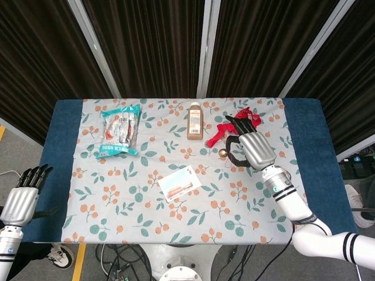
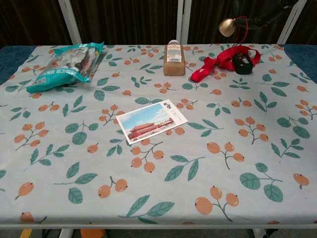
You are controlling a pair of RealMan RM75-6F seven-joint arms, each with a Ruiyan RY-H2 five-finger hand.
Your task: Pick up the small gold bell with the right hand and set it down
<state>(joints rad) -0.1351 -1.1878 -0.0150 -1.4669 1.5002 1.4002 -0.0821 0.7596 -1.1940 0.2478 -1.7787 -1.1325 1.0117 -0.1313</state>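
Note:
The small gold bell [image 2: 227, 26] hangs in the air above the table's far right, a thin red cord running from it. My right hand [image 1: 251, 145] holds it; in the chest view only the dark fingers [image 2: 265, 19] show at the top edge beside the bell. From the head view the bell [image 1: 224, 153] appears just left of the hand. My left hand [image 1: 24, 196] hangs off the table's left edge, fingers straight, holding nothing.
A red ribbon [image 2: 218, 62] with a small black object [image 2: 242, 63] lies under the bell. A brown bottle [image 2: 174, 58] lies left of it. A teal snack bag [image 2: 64, 67] lies far left and a postcard [image 2: 152, 120] mid-table on the floral cloth [image 2: 247, 148].

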